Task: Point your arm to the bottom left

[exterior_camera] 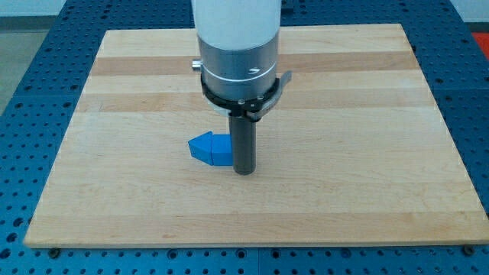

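Two blue blocks (210, 148), a triangle and a cube side by side, lie on the wooden board (114, 176) a little left of the view's middle. My tip (244, 172) rests on the board just to the right of the blue cube, touching or nearly touching its right side. The dark rod rises from the tip to the arm's silver and white body at the view's top middle. No third block shows.
The wooden board (367, 191) is surrounded by a blue perforated table (23, 46) on all sides. The arm's wide body (237, 53) hides part of the board's upper middle.
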You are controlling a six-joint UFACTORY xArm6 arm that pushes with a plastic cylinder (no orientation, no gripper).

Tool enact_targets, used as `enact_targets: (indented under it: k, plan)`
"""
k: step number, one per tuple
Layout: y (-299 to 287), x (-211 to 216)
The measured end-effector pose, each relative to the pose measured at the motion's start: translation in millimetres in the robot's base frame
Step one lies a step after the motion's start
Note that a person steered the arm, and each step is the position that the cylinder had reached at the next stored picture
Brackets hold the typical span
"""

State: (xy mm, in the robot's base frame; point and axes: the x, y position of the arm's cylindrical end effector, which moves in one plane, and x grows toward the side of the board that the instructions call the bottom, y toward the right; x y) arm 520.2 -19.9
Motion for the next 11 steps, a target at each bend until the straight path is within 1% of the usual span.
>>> enact_targets:
  k: [1, 2, 3, 6, 9, 10, 11]
  plan:
    - [19, -1]
    - [63, -13]
    - [64, -36]
    - [-19, -38]
    - [-73, -16]
    - [-97, -14]
    - [-111, -27]
